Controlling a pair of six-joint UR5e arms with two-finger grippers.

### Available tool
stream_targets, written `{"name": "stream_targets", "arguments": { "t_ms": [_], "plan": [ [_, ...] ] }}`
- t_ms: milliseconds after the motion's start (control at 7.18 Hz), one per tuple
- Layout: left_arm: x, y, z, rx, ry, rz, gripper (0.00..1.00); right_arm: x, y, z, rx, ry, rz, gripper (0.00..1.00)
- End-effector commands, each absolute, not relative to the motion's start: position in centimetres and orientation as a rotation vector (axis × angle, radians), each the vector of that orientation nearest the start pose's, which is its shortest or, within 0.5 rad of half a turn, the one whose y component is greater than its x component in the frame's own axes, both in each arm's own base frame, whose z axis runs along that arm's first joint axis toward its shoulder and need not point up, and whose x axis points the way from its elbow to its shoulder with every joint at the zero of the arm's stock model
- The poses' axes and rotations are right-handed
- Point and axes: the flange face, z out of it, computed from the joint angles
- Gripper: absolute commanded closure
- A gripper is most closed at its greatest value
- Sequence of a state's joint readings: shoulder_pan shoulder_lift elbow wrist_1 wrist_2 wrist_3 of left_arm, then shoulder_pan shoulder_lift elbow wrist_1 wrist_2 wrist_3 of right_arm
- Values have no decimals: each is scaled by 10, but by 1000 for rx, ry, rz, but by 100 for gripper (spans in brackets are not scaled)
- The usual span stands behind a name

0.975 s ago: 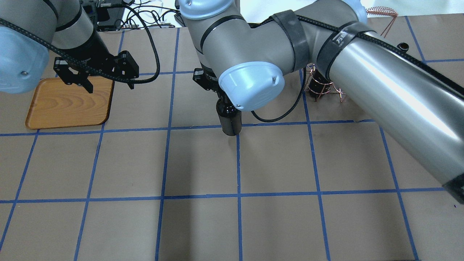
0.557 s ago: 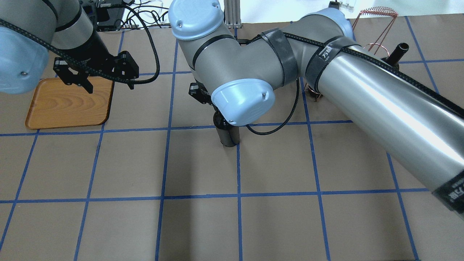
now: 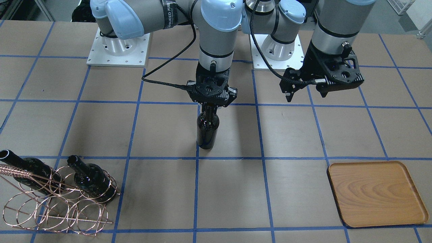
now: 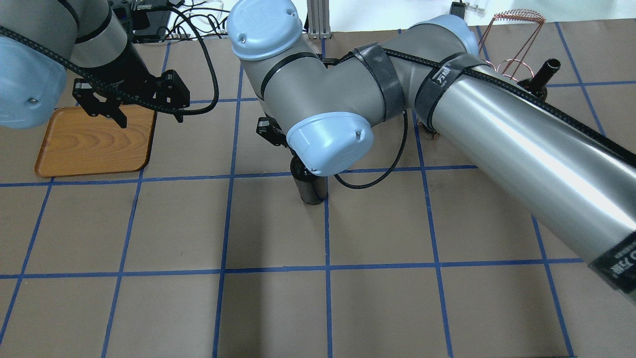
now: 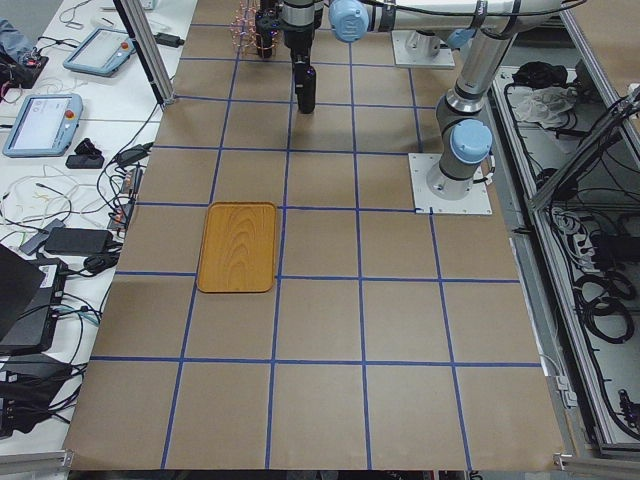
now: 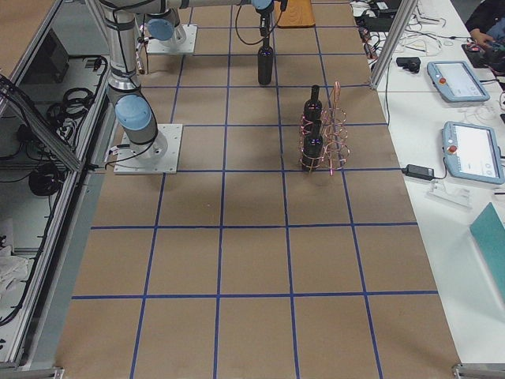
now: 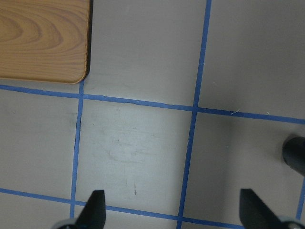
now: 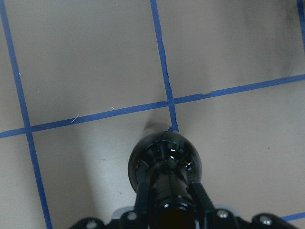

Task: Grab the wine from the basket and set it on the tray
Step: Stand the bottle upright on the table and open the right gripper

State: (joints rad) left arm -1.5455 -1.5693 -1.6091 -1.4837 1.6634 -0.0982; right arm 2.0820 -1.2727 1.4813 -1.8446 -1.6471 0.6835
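Observation:
My right gripper (image 3: 210, 107) is shut on the neck of an upright, near-black wine bottle (image 3: 207, 130) at the table's middle. The bottle's base is at or just above the paper; I cannot tell which. It also shows in the overhead view (image 4: 311, 191), and in the right wrist view (image 8: 164, 157) the fingers (image 8: 200, 195) clasp its neck. My left gripper (image 3: 305, 95) is open and empty, hovering over the table beside the wooden tray (image 3: 376, 194), which is bare. The copper wire basket (image 3: 57, 206) holds two more bottles (image 3: 89, 177).
In the left wrist view, the tray's corner (image 7: 43, 38) is at top left and the held bottle (image 7: 295, 155) at the right edge. Blue tape lines grid the brown paper. The basket's twisted handle (image 4: 516, 20) stands at the table's far right.
My right arm has carried the bottle a little toward the robot's side and lower. More of the basket and a bottle neck now show behind it. The left arm has not moved.

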Motion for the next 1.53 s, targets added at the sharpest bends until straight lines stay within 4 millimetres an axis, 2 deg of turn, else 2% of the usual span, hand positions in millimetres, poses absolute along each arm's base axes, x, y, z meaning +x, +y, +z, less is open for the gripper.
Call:
{"name": "stream_targets", "arguments": {
  "t_ms": [0, 278, 418, 557, 696, 835, 975, 1114, 1253, 1392],
  "plan": [
    [-112, -498, 478, -190, 3043, -78, 0, 411, -473, 397, 275, 3150, -155, 73],
    [-112, -498, 476, -190, 3044, -71, 0, 411, -473, 397, 275, 3150, -155, 43],
    [-112, -498, 476, -190, 3044, -71, 0, 411, -472, 400, 275, 3145, -165, 12],
    [-112, -498, 476, -190, 3044, -71, 0, 412, -475, 411, 275, 3117, -215, 3],
    [-112, -498, 476, -190, 3044, -73, 0, 406, -473, 426, 283, 3102, -248, 0],
    [-113, -498, 476, -186, 3045, -73, 0, 391, -474, 447, 261, 3092, -295, 0],
    [-114, -498, 476, -186, 3045, -73, 0, 365, -482, 466, 242, 3092, -340, 0],
    [-117, -497, 473, -199, 3043, -63, 0, 329, -494, 479, 274, 3099, -347, 0],
    [-121, -498, 469, -196, 3049, -54, 0, 288, -502, 485, 188, 3152, -274, 0],
    [-132, -499, 473, -251, 3056, -77, 0, 247, -519, 489, 189, 3160, -259, 0]
  ]
}}
